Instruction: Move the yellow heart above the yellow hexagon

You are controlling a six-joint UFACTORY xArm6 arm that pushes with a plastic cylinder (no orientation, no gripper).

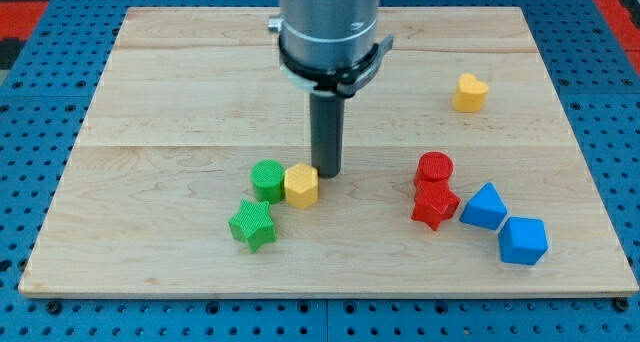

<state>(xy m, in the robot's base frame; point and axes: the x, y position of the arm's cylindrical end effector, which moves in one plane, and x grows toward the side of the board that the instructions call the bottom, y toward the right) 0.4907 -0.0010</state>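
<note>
The yellow heart lies at the view's upper right on the wooden board. The yellow hexagon lies near the board's middle, below centre. My tip stands just to the right of and slightly above the yellow hexagon, touching or nearly touching it. The heart is far to the right of my tip.
A green cylinder touches the hexagon's left side. A green star lies below it. At the right, a red cylinder sits above a red star, with a blue triangle-like block and a blue block beside them.
</note>
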